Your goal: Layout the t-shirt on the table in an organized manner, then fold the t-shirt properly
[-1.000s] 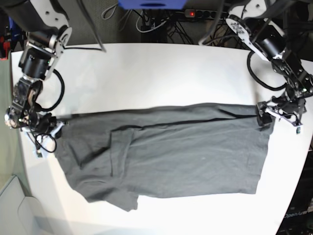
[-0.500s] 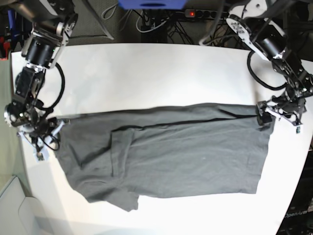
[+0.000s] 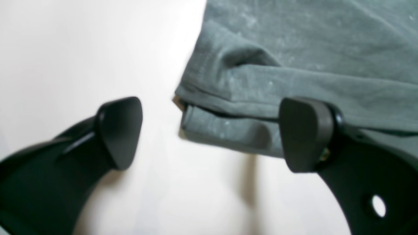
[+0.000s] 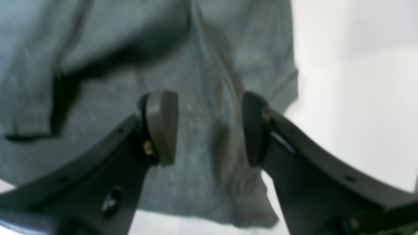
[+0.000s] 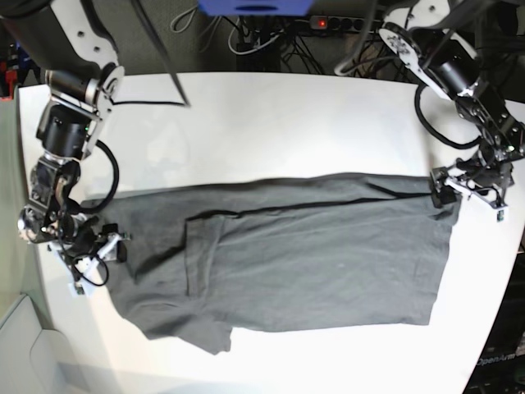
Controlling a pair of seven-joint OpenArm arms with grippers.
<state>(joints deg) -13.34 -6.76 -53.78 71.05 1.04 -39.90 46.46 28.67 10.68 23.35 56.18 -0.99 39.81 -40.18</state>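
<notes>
- The table (image 5: 271,123): a broad white top; I see it bare along the far edge, with its middle and near part carrying the garment.
- The t-shirt (image 5: 312,254): dark grey, lying across the table's middle, mostly flat, with a folded-in flap and creases toward the base view's left. I judge it light, limp and non-slippery; it will sag and drag rather than hold shape, so I would pinch it at hems or corners, through both layers.
- The left gripper (image 3: 209,133): jaws spread wide, gripping nothing, straddling the shirt's doubled corner hem, which lies on the table between them. That corner looks a sound place to take hold.
- The right gripper (image 4: 209,127): jaws parted with a clear gap, poised over a wrinkled edge of the shirt, no cloth pinched.
</notes>
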